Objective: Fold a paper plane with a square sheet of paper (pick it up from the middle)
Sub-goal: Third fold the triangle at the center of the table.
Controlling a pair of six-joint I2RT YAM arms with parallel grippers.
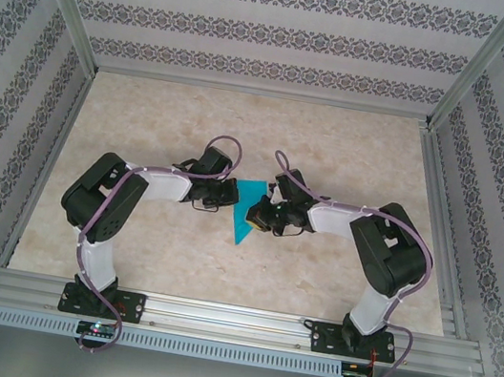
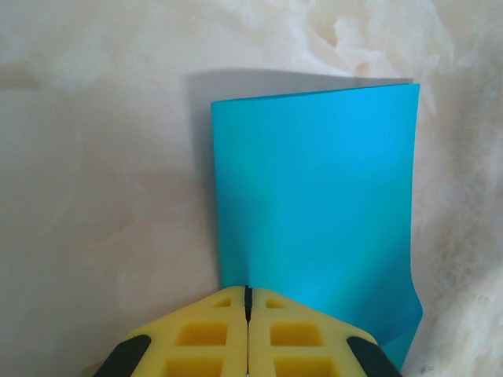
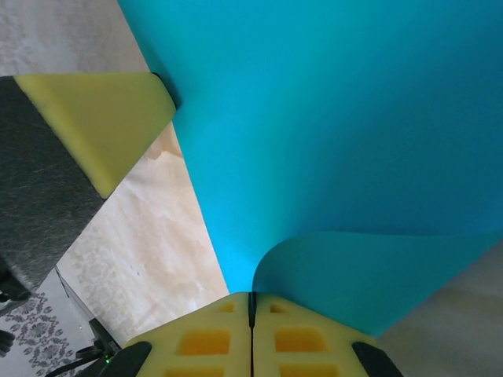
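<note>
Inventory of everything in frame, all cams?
sheet of paper: 1, teal-blue, table centre between the grippers, partly folded, one edge curled
table: 1, beige marbled, floor of the cell
walls: 3, white with grey patterned stripes, back and both sides
frame rail: 1, silver metal, along the near edge
left arm: 1, black and white, based near-left
right arm: 1, black and white, based near-right
left gripper: 1, yellow pads, shut on the sheet's edge
right gripper: 1, yellow pads, shut on the sheet by the curl
</note>
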